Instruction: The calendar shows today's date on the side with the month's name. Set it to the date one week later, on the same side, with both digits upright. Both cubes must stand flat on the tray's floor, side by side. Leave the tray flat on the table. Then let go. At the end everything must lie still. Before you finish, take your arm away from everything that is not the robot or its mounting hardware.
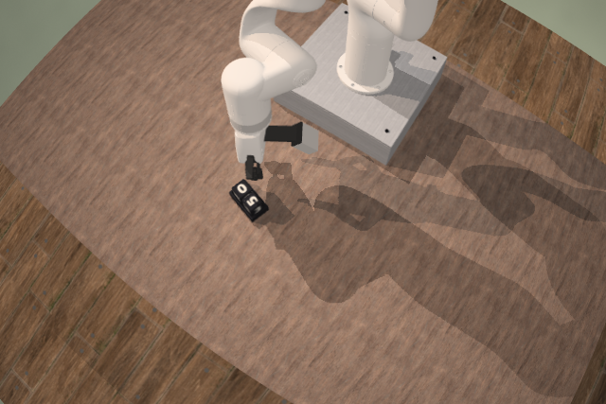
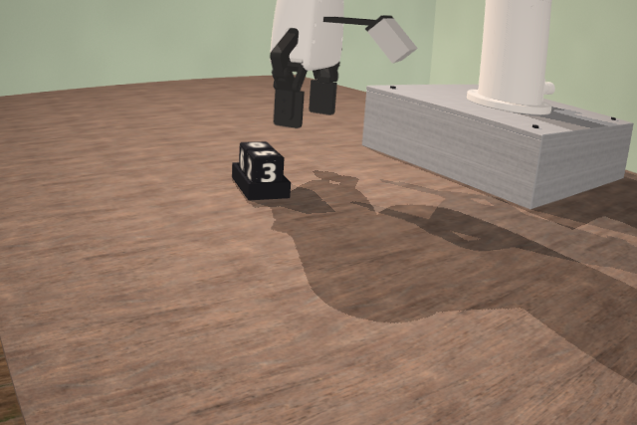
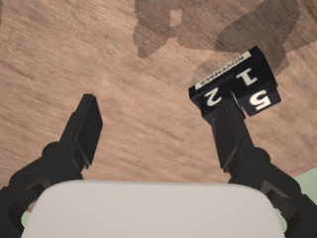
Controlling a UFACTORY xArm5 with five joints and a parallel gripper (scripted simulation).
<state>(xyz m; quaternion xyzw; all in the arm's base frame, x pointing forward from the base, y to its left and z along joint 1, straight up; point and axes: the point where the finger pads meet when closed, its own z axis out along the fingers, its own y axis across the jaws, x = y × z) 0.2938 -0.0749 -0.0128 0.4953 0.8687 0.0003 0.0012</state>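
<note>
The black tray (image 2: 270,190) (image 3: 267,66) stands flat on the table. Its month label (image 3: 223,70) reads NOVEMBER. Two black cubes stand side by side in it. On the month side they read 12 from the front, both digits upright. The 1 cube (image 1: 251,201) (image 2: 268,172) (image 3: 247,78) has a 5 on top and a 3 on its outer end. The 2 cube (image 1: 240,188) (image 2: 257,145) (image 3: 213,97) has a 0 on top. My gripper (image 1: 254,172) (image 2: 306,117) (image 3: 158,110) is open and empty, above and beside the calendar. In the wrist view one finger partly hides the 2 cube.
The robot's grey base block (image 1: 337,126) (image 2: 447,152) stands on the table (image 1: 147,145) (image 2: 154,281), to the right of the calendar in the exterior view. The wrist camera (image 1: 308,139) (image 2: 391,41) sticks out from the arm toward the base side. The arm's shadow falls beside the tray.
</note>
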